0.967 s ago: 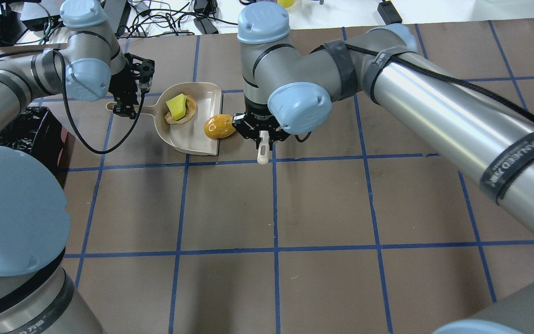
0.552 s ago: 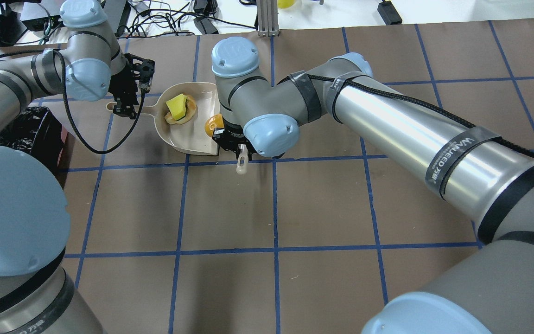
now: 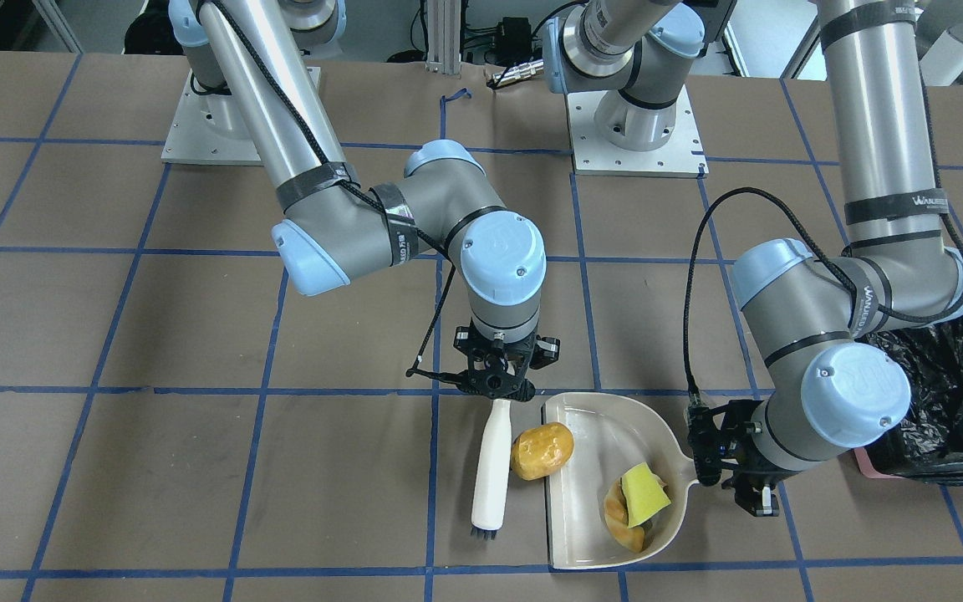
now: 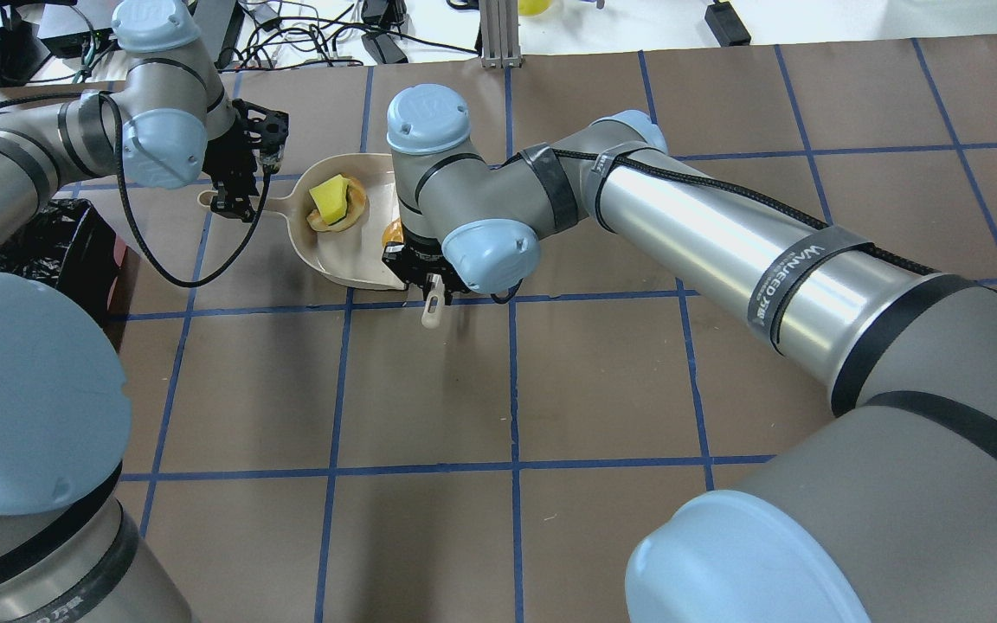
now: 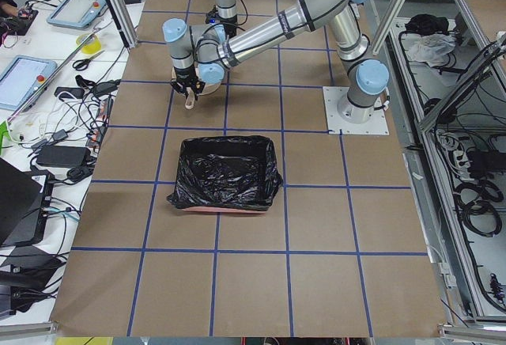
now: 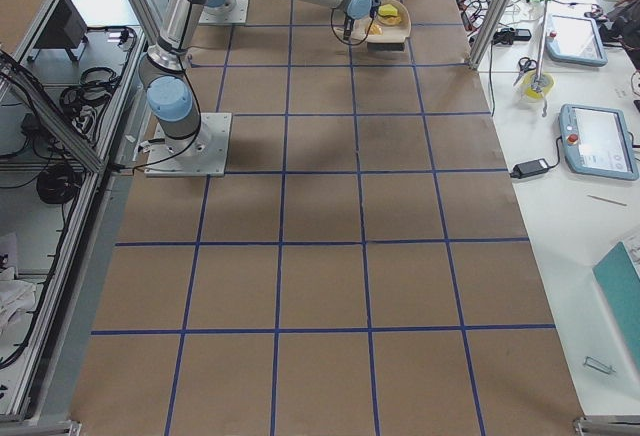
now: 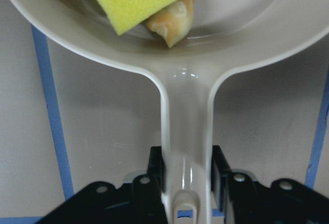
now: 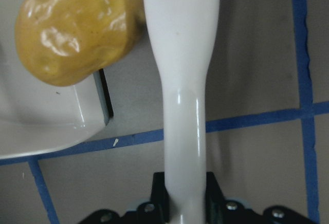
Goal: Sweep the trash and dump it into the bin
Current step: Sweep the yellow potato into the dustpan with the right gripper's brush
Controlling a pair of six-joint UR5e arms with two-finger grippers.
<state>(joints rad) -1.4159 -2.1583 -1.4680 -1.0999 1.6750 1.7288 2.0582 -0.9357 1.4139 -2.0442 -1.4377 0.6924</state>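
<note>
Brown table (image 3: 114,468): the brush (image 3: 490,464) is clamped by the right gripper (image 8: 185,193) and touches the lump (image 3: 542,451) at the dustpan (image 3: 582,502) lip. Its handle is gripped by the left gripper (image 7: 186,180). The wedge (image 3: 643,493) lies inside, and the bin (image 3: 950,401) stands beside that arm.

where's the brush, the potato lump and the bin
brush (image 3: 491,464) exterior front-facing view, middle of white handle
potato lump (image 3: 542,451) exterior front-facing view, its centre
bin (image 5: 228,142) exterior left view, far rim of black bag

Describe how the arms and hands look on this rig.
The left arm and right arm are silver tubes with grey joints and pale blue round caps. A black braided cable runs along each, under black straps with white lettering. The left hand and right hand are black.
</note>
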